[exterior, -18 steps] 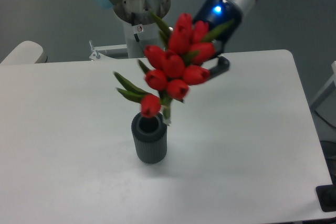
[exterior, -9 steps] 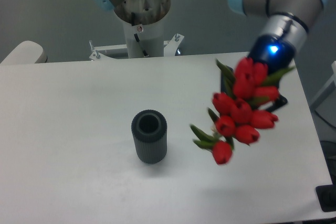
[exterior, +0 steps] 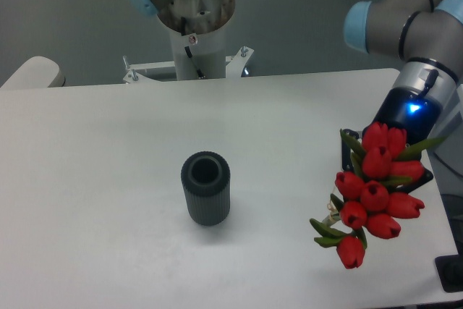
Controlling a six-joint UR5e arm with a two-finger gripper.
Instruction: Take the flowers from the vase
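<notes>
Holding position: item one, a bunch of red closed tulip buds with narrow dark green leaves (exterior: 375,197), hangs near the table's right edge, well apart from its container.

Item two: short dark grey ribbed cylinder vase with a round hollow top (exterior: 205,187). Upright, left of the table's middle, mouth vacant; no stem shows in it.

Item three: two-finger gripper in black (exterior: 383,168) on a grey and light-blue jointed arm (exterior: 405,23), wrist ring lit blue. The fingers are almost wholly hidden behind the buds; only dark edges show at either side of the bunch. How wide they stand cannot be read directly. Judged by the bunch hanging free of the surface under the wrist, they are closed on the stems or the upper part of the bunch.

Item four: white rectangular tabletop (exterior: 108,179). Bears the vase only; the bunch overhangs its right part, lowest bud near the front edge.

Item five: arm base pedestal, white column with metal flange (exterior: 197,27), behind the far edge of the table.

Step in hand, as judged: extraction appears done; the bunch is clear of the vase and carried aside.

Next move, as judged: keep a steady grip, avoid tipping the loose lower buds, and either hold or lower the bunch gently onto bare tabletop on the right side.
</notes>
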